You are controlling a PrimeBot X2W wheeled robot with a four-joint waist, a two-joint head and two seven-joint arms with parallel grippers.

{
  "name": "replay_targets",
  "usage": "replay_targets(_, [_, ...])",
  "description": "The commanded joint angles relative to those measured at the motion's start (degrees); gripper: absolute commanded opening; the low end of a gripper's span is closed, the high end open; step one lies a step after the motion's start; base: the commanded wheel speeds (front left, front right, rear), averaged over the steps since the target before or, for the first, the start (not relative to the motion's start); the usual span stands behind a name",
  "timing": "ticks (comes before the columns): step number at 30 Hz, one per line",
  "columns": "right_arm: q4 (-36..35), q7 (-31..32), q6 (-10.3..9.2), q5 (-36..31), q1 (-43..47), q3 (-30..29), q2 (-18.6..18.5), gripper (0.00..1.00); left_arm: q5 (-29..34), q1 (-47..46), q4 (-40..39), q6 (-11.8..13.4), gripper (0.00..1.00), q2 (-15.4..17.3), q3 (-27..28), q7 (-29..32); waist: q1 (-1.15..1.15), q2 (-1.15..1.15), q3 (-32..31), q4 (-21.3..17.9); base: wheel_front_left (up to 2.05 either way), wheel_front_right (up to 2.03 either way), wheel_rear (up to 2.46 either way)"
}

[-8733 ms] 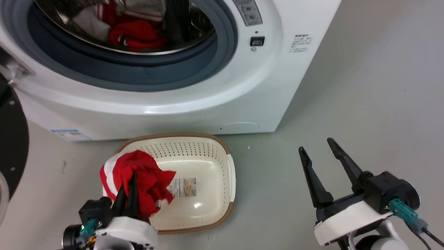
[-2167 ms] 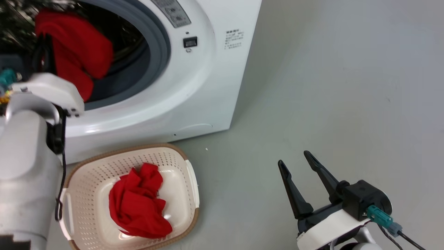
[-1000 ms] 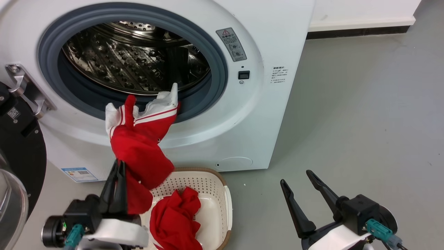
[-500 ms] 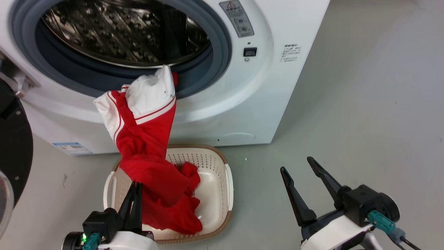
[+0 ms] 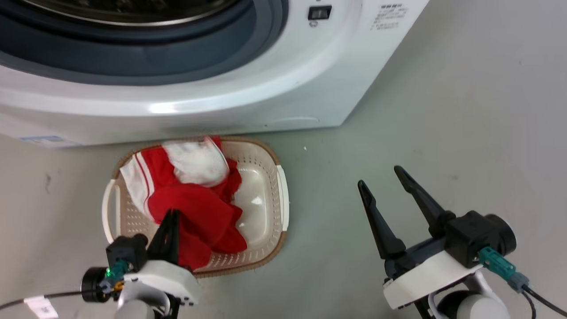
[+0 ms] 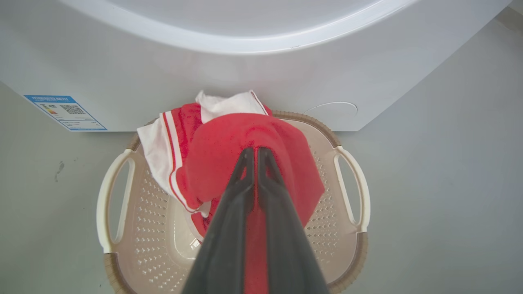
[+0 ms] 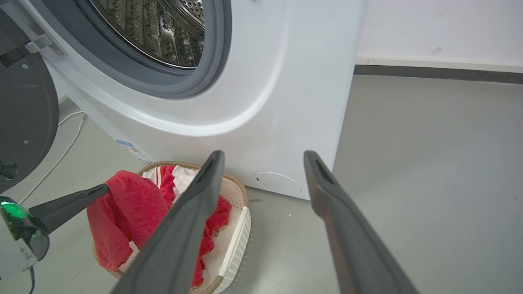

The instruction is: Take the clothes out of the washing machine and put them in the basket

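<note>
left gripper (image 6: 253,150): dark fingers pinched tight on soft red-and-white fabric clothes (image 5: 195,208) | clothes heaped in cream perforated plastic basket (image 5: 282,195), just before large white washing machine (image 5: 221,102) | right gripper (image 5: 378,175): fingers spread wide, holding nothing

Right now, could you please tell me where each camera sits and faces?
Head view: high, looking down at the basket, clothes and washing machine; the left end effector and right end effector show.
Left wrist view: above the basket, looking down; its shut fingers grip the clothes.
Right wrist view: low, facing the washing machine; its open fingers show.
All share the basket.
</note>
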Motion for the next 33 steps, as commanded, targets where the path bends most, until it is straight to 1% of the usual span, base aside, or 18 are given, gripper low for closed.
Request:
replay_targets(1, [-0.4,-0.5,-0.04,-0.3,-1.6,0.0,0.1,1.00,0.5,-2.3,1.1,-0.5,0.00,-0.1,1.0,-0.4,-0.01,0.00,4.1,-1.3,0.00,0.00,0.00])
replay_targets(4, [-0.7,-0.8,-0.04,-0.4,-2.7,0.1,0.1,1.00,1.3,-5.1,4.3,-1.2,0.00,-0.1,2.1,-0.4,-0.01,0.00,6.8,-2.0,0.00,0.00,0.00])
replay_targets(5, [-0.7,-0.8,-0.04,-0.4,-2.7,0.1,0.1,1.00,1.3,-5.1,4.3,-1.2,0.00,-0.1,2.1,-0.4,-0.01,0.00,6.8,-2.0,0.00,0.00,0.00])
replay_targets(7, [-0.9,-1.1,-0.04,-0.4,-3.6,0.4,0.1,1.00,1.9,-8.2,7.8,-1.7,0.00,0.1,3.3,-0.3,-0.01,0.00,9.1,-2.7,0.00,0.00,0.00])
replay_targets(8, [-0.9,-1.1,-0.04,-0.4,-3.6,0.4,0.1,1.00,1.9,-8.2,7.8,-1.7,0.00,0.1,3.3,-0.3,-0.01,0.00,9.1,-2.7,0.00,0.00,0.00])
replay_targets(13, [-1.2,-1.6,-0.04,-0.3,-4.9,0.5,0.1,1.00,3.2,-14.3,14.5,-2.8,0.00,0.6,4.2,-0.3,-0.01,0.00,13.1,-3.7,0.00,0.00,0.00])
replay_targets(19, [-1.1,-2.5,-0.04,0.2,-6.0,1.0,0.1,1.00,4.7,-20.5,21.1,-3.3,0.00,0.3,4.6,-0.3,-0.01,0.00,16.8,-5.1,0.00,0.00,0.00])
replay_targets(27, [-0.4,-3.3,-0.04,0.3,-7.7,1.7,0.1,1.00,6.6,-26.2,31.0,-2.5,0.00,0.8,4.9,-0.3,-0.01,0.00,19.9,-6.3,0.00,0.00,0.00])
replay_targets(33, [0.7,-3.8,-0.04,0.7,-8.2,1.8,0.1,1.00,6.8,-28.2,37.2,-2.2,0.00,1.0,5.2,-0.3,-0.01,0.00,19.5,-6.7,0.00,0.00,0.00])
